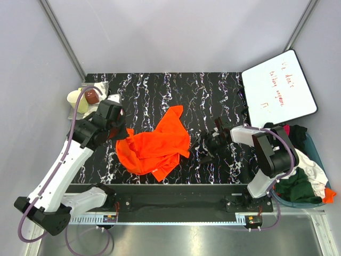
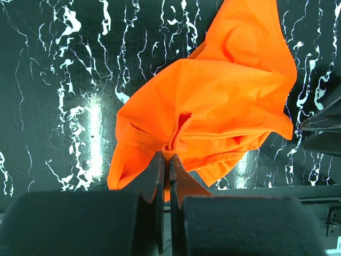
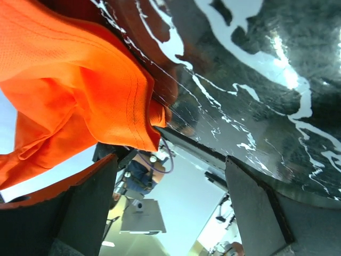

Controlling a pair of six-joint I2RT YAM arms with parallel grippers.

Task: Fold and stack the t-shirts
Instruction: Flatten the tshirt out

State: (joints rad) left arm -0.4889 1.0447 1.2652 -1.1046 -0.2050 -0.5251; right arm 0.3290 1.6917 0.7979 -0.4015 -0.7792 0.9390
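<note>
The orange shirt (image 1: pixel 157 146) is seen lying crumpled on the table (image 1: pixel 160 88), about midway across it and toward the near edge. One corner is stretched out toward the far side.

The left gripper (image 2: pixel 166 160) is placed at the shirt's left edge. Its jaws are pressed together on a small pinched fold of orange cloth. From that fold the rest of the shirt is spread away across the marbled surface.

The right gripper (image 3: pixel 169 160) is held low over the table, just beside the shirt's right edge. Its jaws are spread wide and nothing is held between them. In the right wrist view a hemmed edge of the shirt is seen hanging close to one finger (image 3: pixel 88 208). Whether the two are touching cannot be told.

At the table's right end a basket (image 1: pixel 318 154) is set, well apart from the orange shirt. It is filled with a heap of clothes. A white shirt (image 1: pixel 311 165) is laid over a green shirt (image 1: pixel 295 184), and a black shirt (image 1: pixel 299 133) is at the far end. A small patch of a red shirt (image 1: pixel 286 129) is shown beside the black one.

A whiteboard (image 1: pixel 279 88) with red handwriting is propped at the far right corner. A cup (image 1: pixel 76 101) is stood at the far left corner.
</note>
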